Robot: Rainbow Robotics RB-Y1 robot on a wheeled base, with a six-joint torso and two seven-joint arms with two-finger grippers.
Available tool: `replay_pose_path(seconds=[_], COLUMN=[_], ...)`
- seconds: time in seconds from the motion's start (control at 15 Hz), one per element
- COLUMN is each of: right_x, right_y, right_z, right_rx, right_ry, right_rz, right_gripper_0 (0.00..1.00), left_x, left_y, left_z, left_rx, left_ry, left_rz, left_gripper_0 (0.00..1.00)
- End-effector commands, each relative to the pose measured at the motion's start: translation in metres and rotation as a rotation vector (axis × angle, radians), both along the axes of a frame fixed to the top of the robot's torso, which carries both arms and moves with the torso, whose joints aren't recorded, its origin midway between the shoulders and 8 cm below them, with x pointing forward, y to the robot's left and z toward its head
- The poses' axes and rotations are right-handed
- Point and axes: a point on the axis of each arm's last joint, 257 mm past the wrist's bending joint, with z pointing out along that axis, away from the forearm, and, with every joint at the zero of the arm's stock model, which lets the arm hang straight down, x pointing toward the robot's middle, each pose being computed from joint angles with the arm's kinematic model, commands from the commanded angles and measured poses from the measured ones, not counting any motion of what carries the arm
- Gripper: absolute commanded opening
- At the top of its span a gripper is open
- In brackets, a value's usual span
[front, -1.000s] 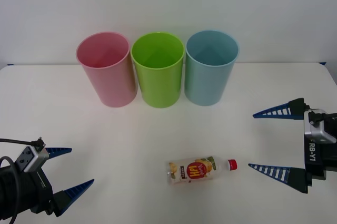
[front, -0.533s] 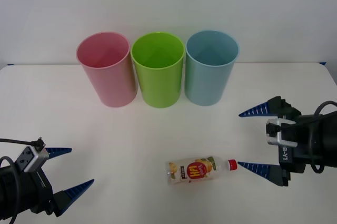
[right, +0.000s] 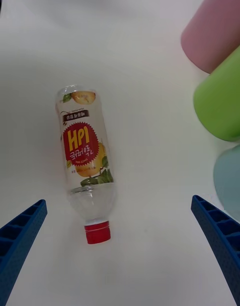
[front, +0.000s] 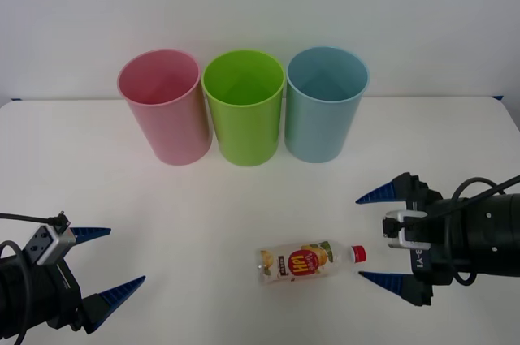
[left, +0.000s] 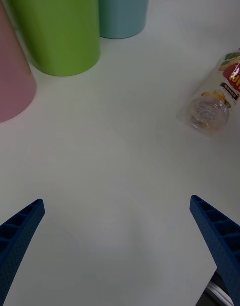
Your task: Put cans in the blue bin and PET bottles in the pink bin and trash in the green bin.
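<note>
A clear PET bottle [front: 307, 260] with a red cap and yellow-orange label lies on its side on the white table, cap pointing right; it also shows as the bottle [right: 85, 156] and the bottle [left: 215, 99]. My right gripper [front: 380, 238] stands open just right of the cap, fingers spread fore and aft of it, touching nothing. My left gripper [front: 103, 262] waits open at the near left. At the back stand the pink bin [front: 165, 105], the green bin [front: 244, 106] and the blue bin [front: 323, 102] in a row, left to right.
The white table [front: 244, 199] has free room between the bins and the bottle. A white wall rises right behind the bins. The table's far right corner lies beyond my right arm.
My right gripper has moved left and slightly nearer, from the table's right edge to just beside the bottle's cap. The bottle, the bins and the left arm have not moved.
</note>
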Motion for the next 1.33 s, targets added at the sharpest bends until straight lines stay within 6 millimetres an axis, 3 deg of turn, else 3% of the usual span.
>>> replay_pose_path(seconds=[0.07,0.53,1.0,1.33], right_x=[-0.001,0.001,0.021,0.024], right_y=[0.003,0.031,0.059,0.075], right_z=[-0.013,-0.042,-0.072,-0.094], right_rx=[-0.019,-0.017,-0.019,-0.030], right_ry=[0.015,0.034,0.030,0.055], right_rz=[-0.002,-0.007,0.012,0.021], right_gripper_0=[1.00,1.00,1.00,1.00], left_x=[0.000,0.000,0.000,0.000], left_y=[0.000,0.000,0.000,0.000], left_z=[0.000,0.000,0.000,0.000], left_rx=[0.000,0.000,0.000,0.000], left_ry=[0.000,0.000,0.000,0.000], left_rz=[0.000,0.000,0.000,0.000], left_gripper_0=[1.00,1.00,1.00,1.00])
